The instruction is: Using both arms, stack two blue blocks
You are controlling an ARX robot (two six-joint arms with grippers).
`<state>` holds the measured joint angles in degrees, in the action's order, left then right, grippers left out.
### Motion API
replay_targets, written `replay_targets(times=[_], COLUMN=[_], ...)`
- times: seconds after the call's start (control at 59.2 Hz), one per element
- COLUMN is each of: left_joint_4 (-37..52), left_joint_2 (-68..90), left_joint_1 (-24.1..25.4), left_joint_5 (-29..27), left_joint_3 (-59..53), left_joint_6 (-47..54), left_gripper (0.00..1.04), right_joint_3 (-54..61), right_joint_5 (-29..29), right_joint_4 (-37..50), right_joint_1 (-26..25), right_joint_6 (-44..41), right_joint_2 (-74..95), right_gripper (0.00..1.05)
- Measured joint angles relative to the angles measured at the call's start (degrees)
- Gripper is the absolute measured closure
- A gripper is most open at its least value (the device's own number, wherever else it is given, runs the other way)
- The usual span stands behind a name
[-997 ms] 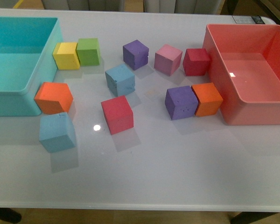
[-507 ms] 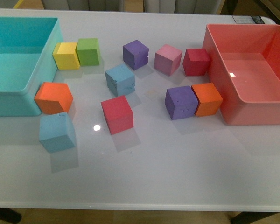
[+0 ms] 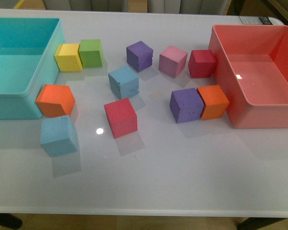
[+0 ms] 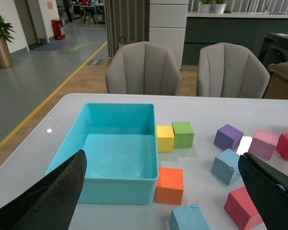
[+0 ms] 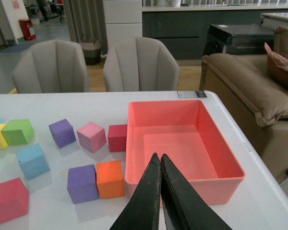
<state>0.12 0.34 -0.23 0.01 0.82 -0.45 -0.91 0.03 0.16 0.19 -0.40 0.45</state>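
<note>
One light-blue block (image 3: 59,135) lies near the table's front left, beside an orange cube (image 3: 55,100). The other blue block (image 3: 124,82), slightly darker and speckled, sits mid-table behind a red cube (image 3: 120,117). Neither arm shows in the front view. In the left wrist view my left gripper (image 4: 165,184) is open and high above the table, with the near blue block (image 4: 192,218) and the speckled blue block (image 4: 226,166) below between its fingers. My right gripper (image 5: 160,160) is shut with nothing in it, raised over the red bin (image 5: 229,162); the speckled blue block (image 5: 32,161) lies far off.
A turquoise bin (image 3: 47,57) stands at the left and a red bin (image 3: 222,72) at the right. Yellow (image 3: 69,57), green (image 3: 90,52), purple (image 3: 139,55), pink (image 3: 173,61), dark red (image 3: 202,63), purple (image 3: 186,105) and orange (image 3: 213,101) cubes are scattered between them. Chairs stand beyond the table.
</note>
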Motion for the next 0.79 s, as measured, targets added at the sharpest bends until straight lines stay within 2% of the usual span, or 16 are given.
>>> replay_targets(times=[0.051, 0.169, 0.203, 0.253, 0.287, 0.304, 0.338, 0.389, 0.456, 0.507, 0.794], left_joint_4=[0.0, 0.0, 0.0, -0.2, -7.1, -9.6, -20.2, -25.8, -25.0, -21.1, -0.8], left_joint_2=[0.0, 0.0, 0.0, 0.1, 3.3, 4.4, 12.6, 20.0, 27.0, 33.4, 63.2], left_joint_1=[0.0, 0.0, 0.0, 0.0, -0.7, -1.2, -4.0, -7.1, -10.8, -13.7, -21.7], left_joint_5=[0.0, 0.0, 0.0, 0.0, -1.7, -2.1, -4.4, -5.7, -7.3, -8.9, -12.3], left_joint_3=[0.0, 0.0, 0.0, 0.1, 2.6, 3.6, 8.7, 11.9, 13.0, 13.9, 16.2], left_joint_6=[0.0, 0.0, 0.0, 0.0, -2.1, -2.4, -6.0, -8.3, -10.2, -11.5, -14.9], left_gripper=[0.09, 0.09, 0.09, 0.09, 0.09, 0.09, 0.09, 0.09, 0.09, 0.09, 0.09], right_joint_3=[0.0, 0.0, 0.0, 0.0, 0.0, 0.0, 0.0, 0.0, 0.0, 0.0, 0.0], right_joint_5=[0.0, 0.0, 0.0, 0.0, 0.0, 0.0, 0.1, 0.0, 0.0, 0.0, 0.0], right_joint_4=[-0.1, -0.1, -0.1, -0.1, -0.1, -0.1, -0.1, -0.1, -0.1, -0.1, -0.1], right_joint_1=[0.0, 0.0, 0.0, 0.0, 0.0, 0.0, 0.0, 0.0, 0.0, 0.0, 0.0], right_joint_6=[0.0, 0.0, 0.0, 0.0, 0.0, 0.0, 0.0, 0.0, 0.0, 0.0, 0.0], right_joint_2=[0.0, -0.1, -0.1, -0.1, -0.1, -0.1, -0.1, -0.2, -0.2, -0.2, -0.2], right_gripper=[0.98, 0.73, 0.63, 0.54, 0.47, 0.45, 0.37, 0.28, 0.18, 0.08, 0.09])
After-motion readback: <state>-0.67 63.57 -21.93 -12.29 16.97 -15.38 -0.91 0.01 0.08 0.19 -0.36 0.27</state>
